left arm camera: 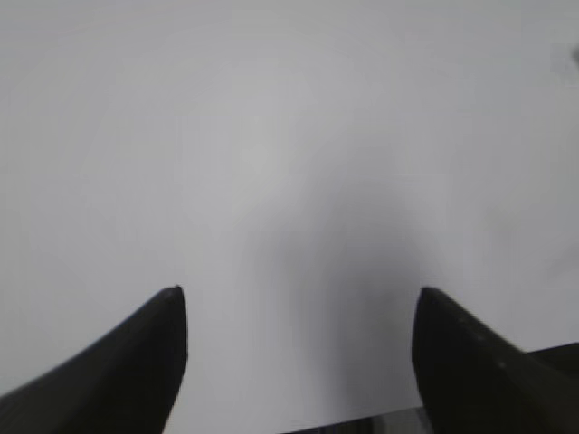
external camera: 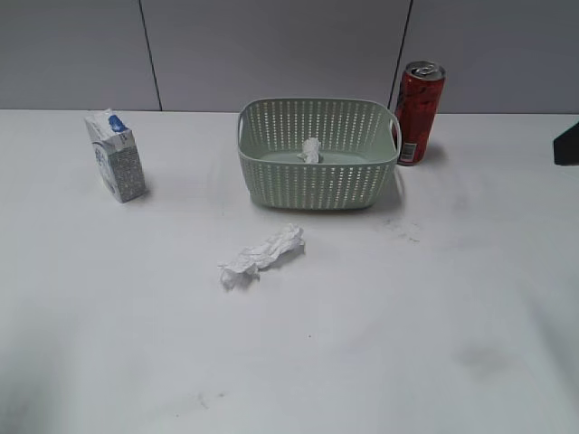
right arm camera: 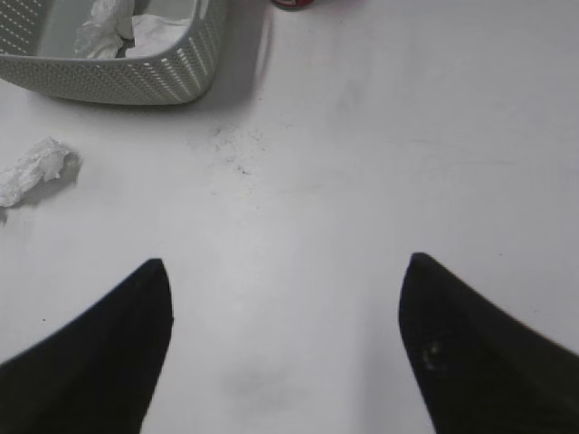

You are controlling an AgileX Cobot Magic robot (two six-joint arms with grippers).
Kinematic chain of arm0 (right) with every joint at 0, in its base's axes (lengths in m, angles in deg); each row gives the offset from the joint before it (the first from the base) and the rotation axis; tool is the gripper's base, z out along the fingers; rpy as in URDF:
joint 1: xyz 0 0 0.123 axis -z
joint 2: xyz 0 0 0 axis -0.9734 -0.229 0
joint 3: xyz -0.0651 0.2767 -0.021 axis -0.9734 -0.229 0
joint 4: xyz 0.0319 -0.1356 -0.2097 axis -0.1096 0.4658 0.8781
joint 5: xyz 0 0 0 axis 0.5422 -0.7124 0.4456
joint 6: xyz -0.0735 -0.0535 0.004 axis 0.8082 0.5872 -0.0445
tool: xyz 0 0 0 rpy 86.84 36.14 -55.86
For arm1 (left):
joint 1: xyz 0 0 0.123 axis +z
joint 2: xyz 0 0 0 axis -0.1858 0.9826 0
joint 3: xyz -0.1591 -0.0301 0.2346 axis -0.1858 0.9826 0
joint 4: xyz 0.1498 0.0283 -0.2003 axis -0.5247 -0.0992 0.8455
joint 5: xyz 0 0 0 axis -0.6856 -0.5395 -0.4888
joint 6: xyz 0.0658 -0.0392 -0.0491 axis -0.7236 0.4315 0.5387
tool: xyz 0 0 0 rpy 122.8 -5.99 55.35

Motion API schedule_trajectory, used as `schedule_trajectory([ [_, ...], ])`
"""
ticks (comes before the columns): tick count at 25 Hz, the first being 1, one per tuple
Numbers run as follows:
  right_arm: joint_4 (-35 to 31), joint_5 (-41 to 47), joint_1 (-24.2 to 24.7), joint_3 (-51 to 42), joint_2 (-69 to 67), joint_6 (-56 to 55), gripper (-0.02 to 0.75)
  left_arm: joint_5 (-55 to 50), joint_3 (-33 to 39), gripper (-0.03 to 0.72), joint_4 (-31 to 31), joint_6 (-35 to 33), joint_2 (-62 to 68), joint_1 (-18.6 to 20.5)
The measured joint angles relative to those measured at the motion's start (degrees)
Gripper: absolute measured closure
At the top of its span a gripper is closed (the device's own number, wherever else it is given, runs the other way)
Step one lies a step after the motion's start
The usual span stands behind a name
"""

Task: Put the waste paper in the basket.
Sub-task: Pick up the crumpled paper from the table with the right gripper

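A crumpled white waste paper wad [external camera: 262,256] lies on the white table in front of the pale green basket [external camera: 318,185]; it also shows at the left edge of the right wrist view [right arm camera: 34,170]. Waste paper [external camera: 310,150] lies inside the basket, seen as two wads in the right wrist view [right arm camera: 127,32] within the basket's rim [right arm camera: 136,81]. My left gripper [left arm camera: 298,298] is open and empty over bare table. My right gripper [right arm camera: 285,267] is open and empty, to the right of the loose wad and apart from it. Neither gripper's jaws show in the exterior view.
A red drink can [external camera: 419,112] stands right of the basket, close to it. A small blue-and-white carton [external camera: 115,155] stands upright at the left. A dark piece of the right arm [external camera: 567,143] pokes in at the right edge.
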Motion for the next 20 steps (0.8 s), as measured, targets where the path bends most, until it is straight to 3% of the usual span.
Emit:
schedule_trajectory([
  [5,-1.3,2.0,-0.9,6.3,-8.2,3.6,0.15,2.5,11.7,0.099,0.0,1.2,-11.6,0.0],
  [8,-1.3,2.6,-3.9,9.8,-12.2,7.0,0.15,4.3,17.4,0.099,0.0,2.8,-18.5,0.0],
  [14,-1.3,3.0,-14.2,17.0,-20.5,9.8,0.15,5.3,25.3,0.099,0.1,4.8,-32.8,0.0],
  [20,-1.3,5.2,-24.5,25.4,-30.7,10.1,0.15,6.8,26.4,0.099,0.1,5.5,-45.0,0.0],
])
